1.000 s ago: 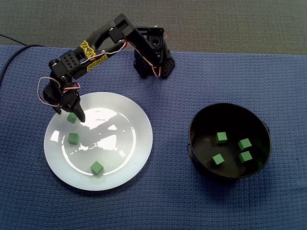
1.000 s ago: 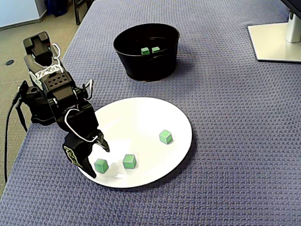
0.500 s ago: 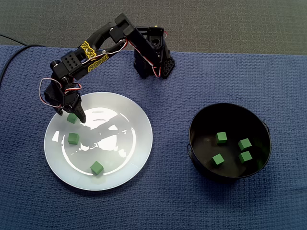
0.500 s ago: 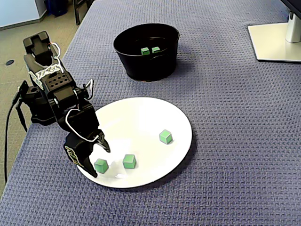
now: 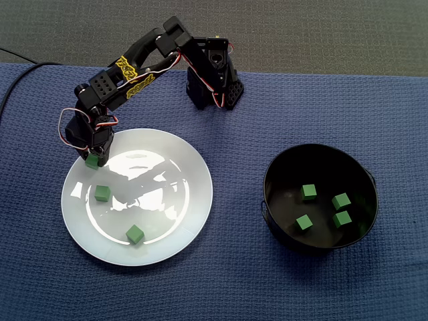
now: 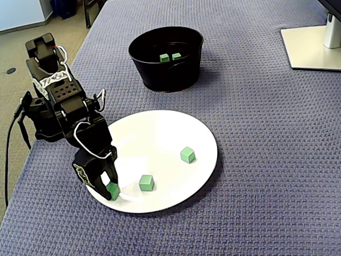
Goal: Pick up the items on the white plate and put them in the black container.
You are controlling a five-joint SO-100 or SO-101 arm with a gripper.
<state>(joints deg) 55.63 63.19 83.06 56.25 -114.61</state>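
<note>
My black gripper sits at the upper left edge of the white plate in a fixed view, shut on a green cube. In a fixed view from the side the gripper pinches that cube at the near left rim of the plate, just above its surface. Two more green cubes lie loose on the plate. The black container stands to the right and holds several green cubes.
A blue woven cloth covers the table. The arm's base stands at the back. A white monitor stand sits at the far right. A cable hangs off the table's left edge.
The jaws have closed on the cube at the plate's edge, and the gripper has shifted slightly outward toward the rim with it. The other cubes have not moved.
</note>
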